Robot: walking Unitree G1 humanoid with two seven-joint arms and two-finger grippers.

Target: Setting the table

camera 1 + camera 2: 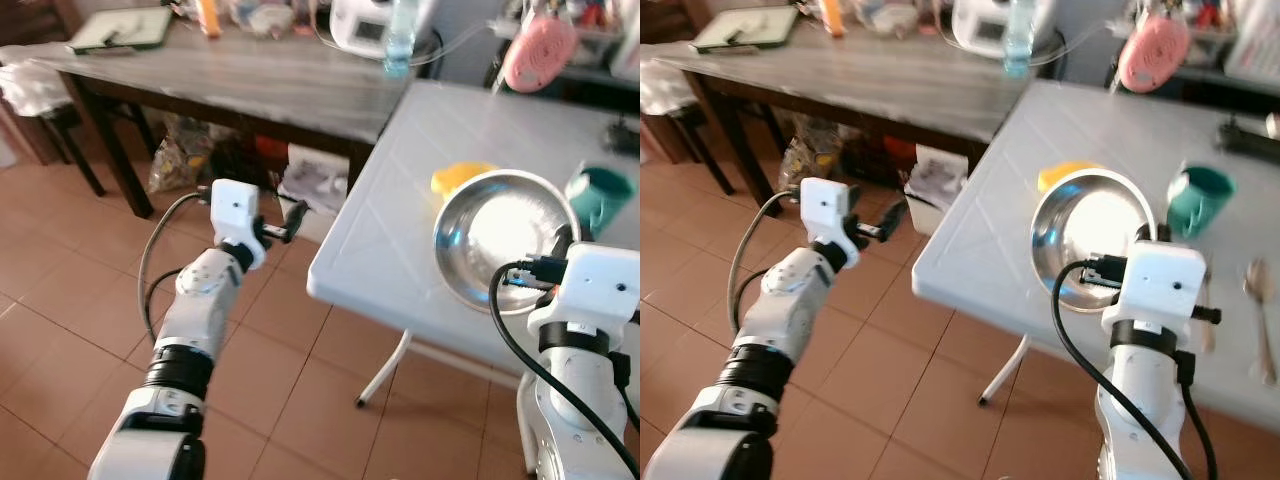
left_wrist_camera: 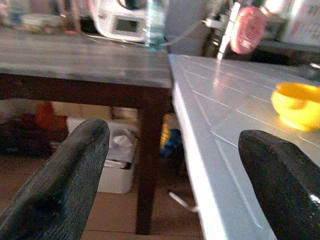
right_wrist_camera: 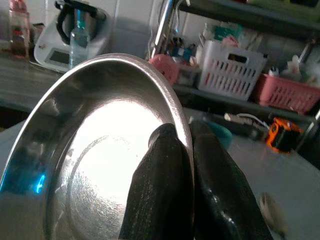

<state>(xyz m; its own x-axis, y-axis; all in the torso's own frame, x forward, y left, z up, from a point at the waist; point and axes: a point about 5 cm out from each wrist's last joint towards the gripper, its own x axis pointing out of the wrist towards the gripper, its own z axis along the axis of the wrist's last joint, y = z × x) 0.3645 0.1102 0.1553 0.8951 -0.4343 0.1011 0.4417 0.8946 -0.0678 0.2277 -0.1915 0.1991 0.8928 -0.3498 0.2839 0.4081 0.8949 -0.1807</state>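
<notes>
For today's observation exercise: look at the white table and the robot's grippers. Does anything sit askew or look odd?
Yes. The steel bowl is not flat on the white table: the right gripper pinches its rim and holds it tilted, its hollow facing the camera. The left gripper is open beside the table's edge. Nothing looks spilled.

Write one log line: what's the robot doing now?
right gripper: jaws shut on shiny steel bowl's rim | bowl: tilted above white table | left gripper: open, off-table
</notes>
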